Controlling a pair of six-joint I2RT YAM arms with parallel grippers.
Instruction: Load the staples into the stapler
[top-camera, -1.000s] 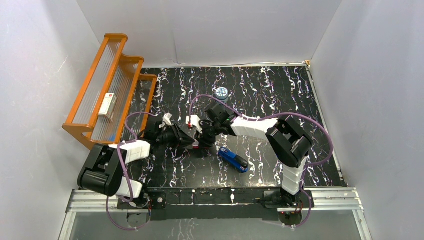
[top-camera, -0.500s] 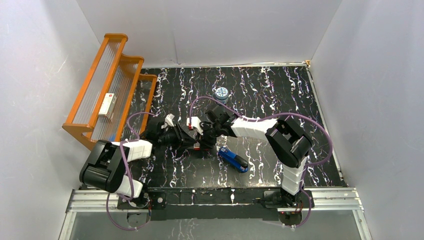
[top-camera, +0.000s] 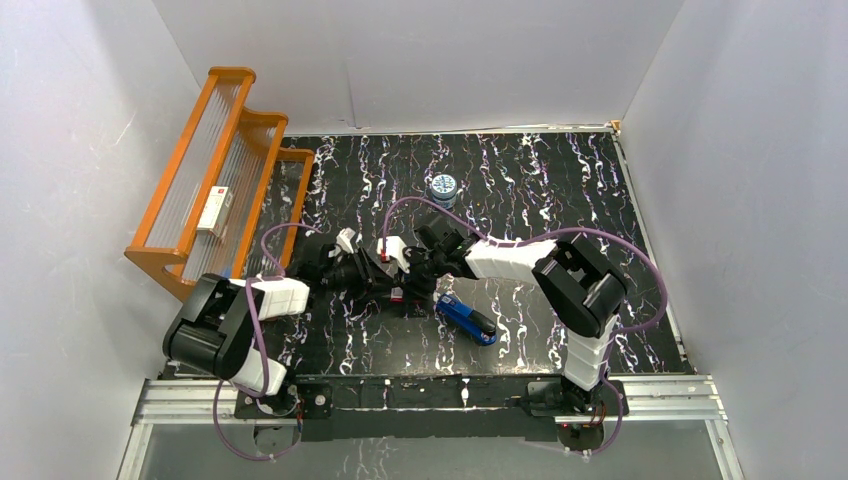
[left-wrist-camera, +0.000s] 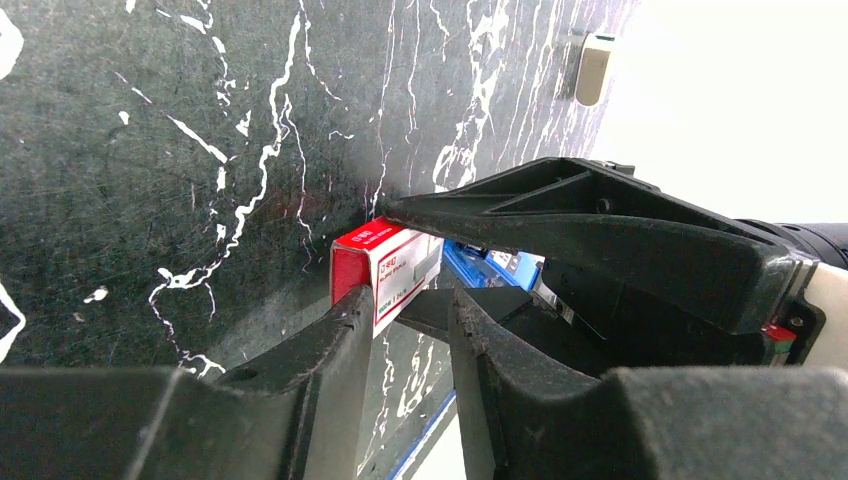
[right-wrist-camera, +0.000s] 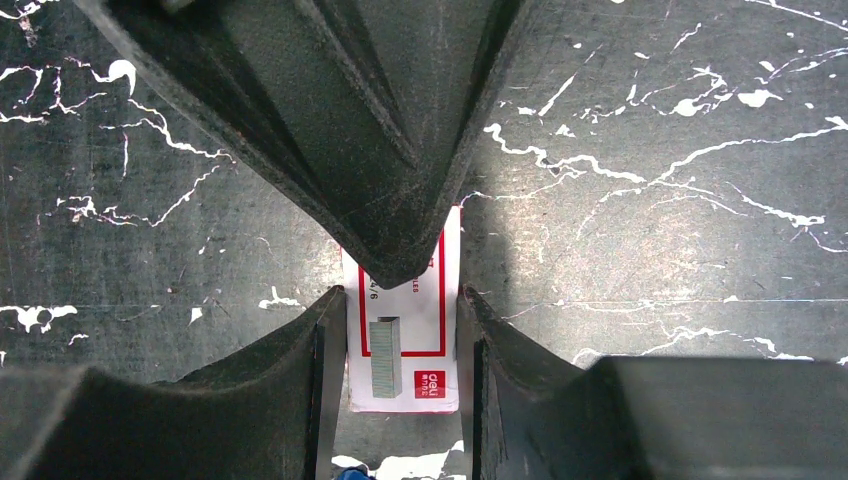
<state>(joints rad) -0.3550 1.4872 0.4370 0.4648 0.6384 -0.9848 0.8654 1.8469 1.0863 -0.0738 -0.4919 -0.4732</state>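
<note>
The staples box (top-camera: 397, 294), red and white, lies mid-table. In the right wrist view the box (right-wrist-camera: 405, 350) sits between my right gripper's (right-wrist-camera: 400, 310) fingers, which press on both long sides. My left gripper (left-wrist-camera: 405, 305) comes from the left, narrowly open, with one fingertip (left-wrist-camera: 352, 305) against the box's (left-wrist-camera: 385, 262) red end. Its tip overlaps the box's far end in the right wrist view. In the top view the left gripper (top-camera: 380, 283) and right gripper (top-camera: 408, 280) meet over the box. The blue stapler (top-camera: 466, 318) lies just right of them, untouched; it also shows in the left wrist view (left-wrist-camera: 490, 265).
An orange tiered rack (top-camera: 225, 170) stands at the back left, holding a longer white box with a red mark (top-camera: 215, 210). A small round tin (top-camera: 443, 185) sits behind the grippers. White walls enclose the black marbled table (top-camera: 560, 190).
My left gripper has stayed almost in place at the staples box, opening a little wider. My right gripper has stayed on the box, shifting only slightly.
</note>
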